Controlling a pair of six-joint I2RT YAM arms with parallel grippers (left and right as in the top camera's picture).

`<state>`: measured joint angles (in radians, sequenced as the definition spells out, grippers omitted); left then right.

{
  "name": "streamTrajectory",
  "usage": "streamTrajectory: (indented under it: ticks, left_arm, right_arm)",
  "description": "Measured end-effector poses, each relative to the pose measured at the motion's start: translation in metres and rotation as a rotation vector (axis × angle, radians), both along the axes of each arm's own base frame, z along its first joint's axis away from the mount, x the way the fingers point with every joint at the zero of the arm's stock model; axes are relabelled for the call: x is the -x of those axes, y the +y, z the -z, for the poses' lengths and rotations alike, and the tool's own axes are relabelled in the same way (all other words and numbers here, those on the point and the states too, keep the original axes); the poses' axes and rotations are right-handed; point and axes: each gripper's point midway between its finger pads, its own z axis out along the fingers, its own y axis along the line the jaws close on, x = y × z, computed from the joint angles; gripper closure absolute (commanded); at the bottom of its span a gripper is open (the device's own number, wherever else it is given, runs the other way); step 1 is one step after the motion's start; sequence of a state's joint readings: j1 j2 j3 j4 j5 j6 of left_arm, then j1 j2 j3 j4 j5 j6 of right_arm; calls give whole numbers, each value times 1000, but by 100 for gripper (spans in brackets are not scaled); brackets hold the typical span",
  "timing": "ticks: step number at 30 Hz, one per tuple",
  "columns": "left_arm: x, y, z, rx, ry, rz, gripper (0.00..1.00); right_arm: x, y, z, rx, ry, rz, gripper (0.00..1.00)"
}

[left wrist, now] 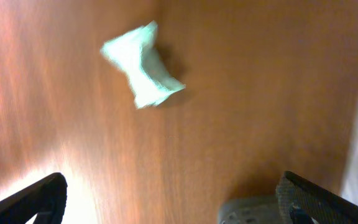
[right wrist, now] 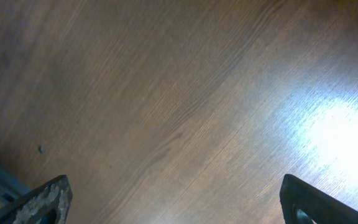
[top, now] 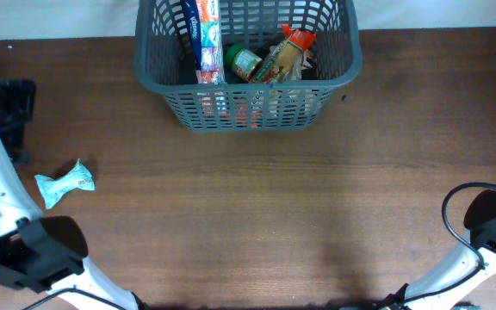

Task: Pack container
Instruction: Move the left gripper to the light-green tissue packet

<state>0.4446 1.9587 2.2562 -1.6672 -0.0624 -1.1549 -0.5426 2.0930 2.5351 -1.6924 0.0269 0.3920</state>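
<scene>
Gaping wide, left tool and right tool, container well beyond both.

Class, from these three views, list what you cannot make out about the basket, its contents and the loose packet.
1. Overhead: the container is cut off by the top edge; its far wall is unseen.
2. Overhead: items low inside are screened by the front lattice wall, too small to identify.
3. Left wrist: the pale packet is blurred; its print cannot be read.
4. Right wrist: only a container corner shows, cut by the lower left edge.
</scene>
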Motion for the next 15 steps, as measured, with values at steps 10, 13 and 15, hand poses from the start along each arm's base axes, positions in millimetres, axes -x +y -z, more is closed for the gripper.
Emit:
streamTrajectory:
  ticks: [10,13,15]
  left_arm:
    - [9,3,110,127,119,-141,1]
    - [-1,9,130,112,78,-150,1]
    - [-3,10,143,108,70,-157,1]
  right_arm:
    - [0,0,0,0,0,0,1]
    - [0,0,0,0,0,0,1]
    - [0,0,0,0,0,1,1]
